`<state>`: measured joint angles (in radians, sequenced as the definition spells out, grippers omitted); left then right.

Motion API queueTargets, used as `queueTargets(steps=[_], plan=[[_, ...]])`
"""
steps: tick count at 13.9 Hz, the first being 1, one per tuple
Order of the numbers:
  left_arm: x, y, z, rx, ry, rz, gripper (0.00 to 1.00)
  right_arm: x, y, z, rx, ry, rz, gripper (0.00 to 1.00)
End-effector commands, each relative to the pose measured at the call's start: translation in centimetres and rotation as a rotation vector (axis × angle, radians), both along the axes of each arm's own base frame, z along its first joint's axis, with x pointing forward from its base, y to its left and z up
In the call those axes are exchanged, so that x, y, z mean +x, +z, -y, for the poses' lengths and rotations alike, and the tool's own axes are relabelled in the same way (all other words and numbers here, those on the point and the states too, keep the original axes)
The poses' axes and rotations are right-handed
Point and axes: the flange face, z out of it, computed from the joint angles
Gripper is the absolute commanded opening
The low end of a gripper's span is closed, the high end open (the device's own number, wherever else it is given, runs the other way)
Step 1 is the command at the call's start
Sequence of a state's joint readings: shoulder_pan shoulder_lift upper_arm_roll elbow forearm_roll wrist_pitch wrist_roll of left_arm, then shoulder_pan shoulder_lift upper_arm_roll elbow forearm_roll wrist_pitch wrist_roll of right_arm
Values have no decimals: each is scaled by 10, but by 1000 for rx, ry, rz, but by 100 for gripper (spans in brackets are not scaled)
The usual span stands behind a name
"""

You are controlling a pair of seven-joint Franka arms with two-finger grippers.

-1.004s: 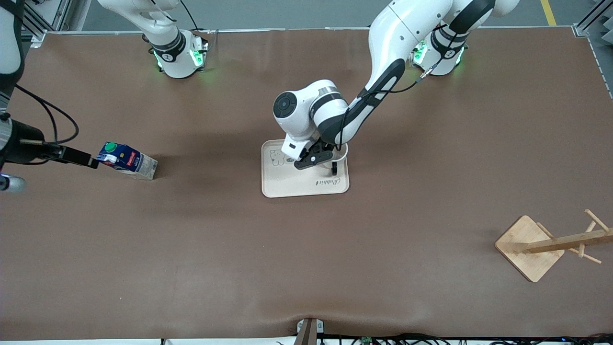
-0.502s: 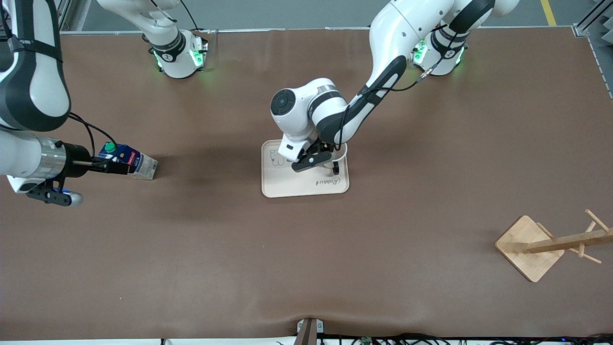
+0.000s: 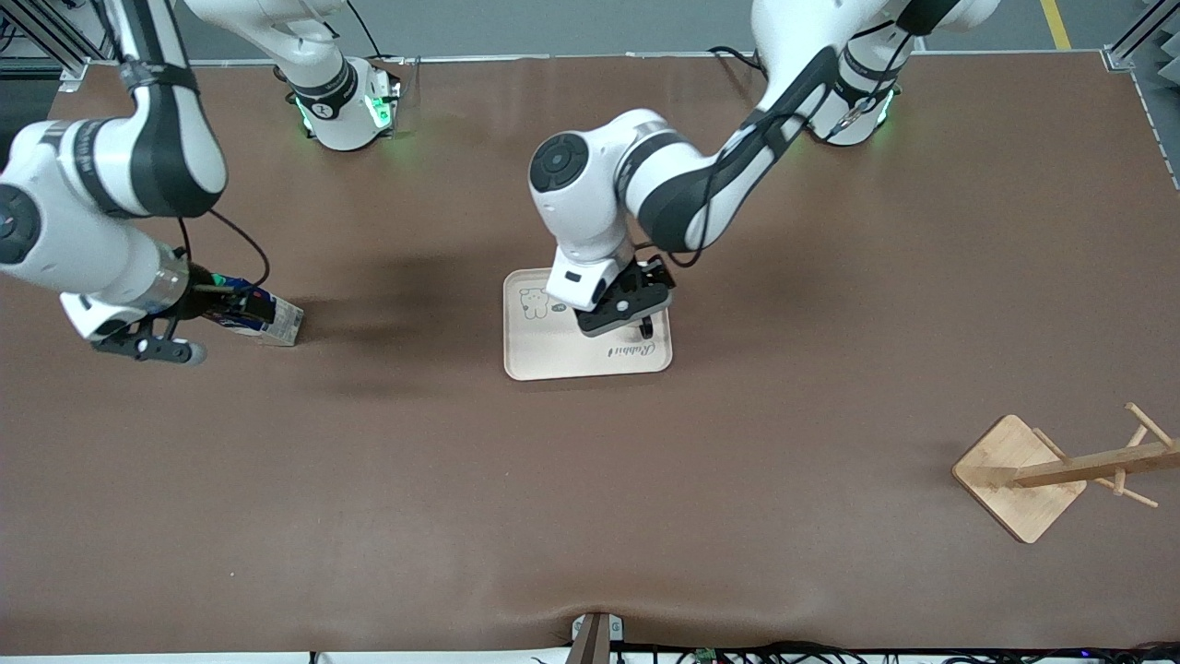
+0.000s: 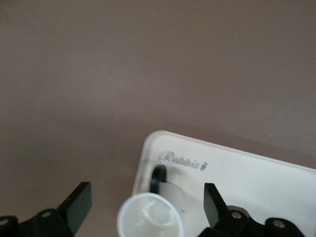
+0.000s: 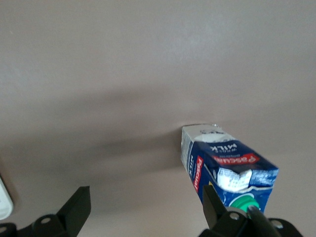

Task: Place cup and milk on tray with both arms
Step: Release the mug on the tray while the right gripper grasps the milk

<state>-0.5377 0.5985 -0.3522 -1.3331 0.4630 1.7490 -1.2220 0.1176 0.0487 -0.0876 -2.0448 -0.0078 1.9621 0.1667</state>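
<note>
Left hand (image 4: 143, 205), fingers spread wide and empty, hangs over the cup (image 4: 149, 216) on the tray (image 3: 553, 355) at frame centre. Right hand (image 5: 143, 205), open, flanks the milk (image 3: 263, 316) at mid-left on the tabletop (image 3: 590, 480): centre it before you close.

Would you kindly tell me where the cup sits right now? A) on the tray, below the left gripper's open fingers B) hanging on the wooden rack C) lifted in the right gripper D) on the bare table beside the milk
A: the cup stands on the tray, with the left gripper open above it.
</note>
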Motion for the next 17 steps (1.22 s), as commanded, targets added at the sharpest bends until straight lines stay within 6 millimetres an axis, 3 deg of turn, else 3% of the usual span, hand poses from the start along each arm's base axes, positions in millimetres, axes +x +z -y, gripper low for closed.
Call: queueTargets(steps=[1,3,5,7,10,12,15,17], plan=[[16,62,-59,26,-48,-58,100,-20,4,7,-88,51,22,100],[40,101,-117,-3,-49,-87,100,-18,0,25,-137,65,26,100],[51,134,-160,-33,-60,-108,100,-15,-4,59,-128,77,27,100],[65,161,-211,-96,8,-114,100,-14,-6,73,-119,57,37,100],[86,170,-264,-164,60,-128,100,-10,-26,94,-108,60,45,100],[98,184,-285,-176,85,-86,100,-14,-40,93,-80,43,49,100],[113,194,-338,-187,141,-65,100,-22,-54,90,-65,38,32,100],[115,209,-389,-182,159,-46,100,-27,-61,89,-53,26,18,100]])
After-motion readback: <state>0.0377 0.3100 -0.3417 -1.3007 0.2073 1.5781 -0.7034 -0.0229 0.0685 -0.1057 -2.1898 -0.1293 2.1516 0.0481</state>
